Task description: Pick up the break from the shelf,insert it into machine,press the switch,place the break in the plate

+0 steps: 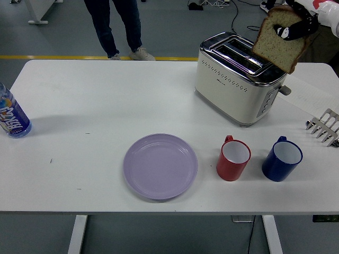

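Bread slice pinched by right hand above toaster; bottle label unreadable.

Toaster: glossy chrome top, cream body; plate matt lilac.

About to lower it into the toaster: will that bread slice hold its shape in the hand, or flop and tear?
The bread slice hangs flat from the right hand without drooping, so it probably stays fairly stiff. It is pinched only near its top edge, so hard squeezing might dent or tear it. Likely light, so it may swing on the way to the toaster slots.
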Controlling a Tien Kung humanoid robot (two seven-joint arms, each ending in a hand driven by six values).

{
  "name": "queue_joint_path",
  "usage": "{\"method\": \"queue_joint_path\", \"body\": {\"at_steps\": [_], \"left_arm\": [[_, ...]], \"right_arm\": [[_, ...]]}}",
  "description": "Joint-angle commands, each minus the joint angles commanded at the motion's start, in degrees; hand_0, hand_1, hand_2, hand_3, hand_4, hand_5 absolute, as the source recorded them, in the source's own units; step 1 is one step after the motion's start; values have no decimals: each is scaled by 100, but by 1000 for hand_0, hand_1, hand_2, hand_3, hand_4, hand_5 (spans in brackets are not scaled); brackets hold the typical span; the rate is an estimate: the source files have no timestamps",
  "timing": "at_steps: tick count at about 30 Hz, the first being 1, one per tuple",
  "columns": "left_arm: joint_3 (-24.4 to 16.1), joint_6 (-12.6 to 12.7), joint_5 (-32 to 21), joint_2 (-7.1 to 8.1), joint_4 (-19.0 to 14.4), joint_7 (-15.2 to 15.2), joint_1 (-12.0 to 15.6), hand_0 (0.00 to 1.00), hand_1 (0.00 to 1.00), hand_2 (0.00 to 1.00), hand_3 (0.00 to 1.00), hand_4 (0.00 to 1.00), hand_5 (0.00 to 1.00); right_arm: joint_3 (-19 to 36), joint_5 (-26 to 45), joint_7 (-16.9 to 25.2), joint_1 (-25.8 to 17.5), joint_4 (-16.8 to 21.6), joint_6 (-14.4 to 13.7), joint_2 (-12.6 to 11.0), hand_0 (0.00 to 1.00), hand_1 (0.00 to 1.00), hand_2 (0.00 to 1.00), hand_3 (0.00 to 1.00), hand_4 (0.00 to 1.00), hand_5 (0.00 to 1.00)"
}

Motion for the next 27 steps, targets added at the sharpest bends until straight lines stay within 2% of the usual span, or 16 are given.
{"method": "queue_joint_path", "body": {"at_steps": [27], "left_arm": [[45,7,-6,18,0,6,-30,630,486,462,545,339,801]], "right_arm": [[-345,18,13,690,-1010,-5,761,165,239,450,473,582,56]]}}
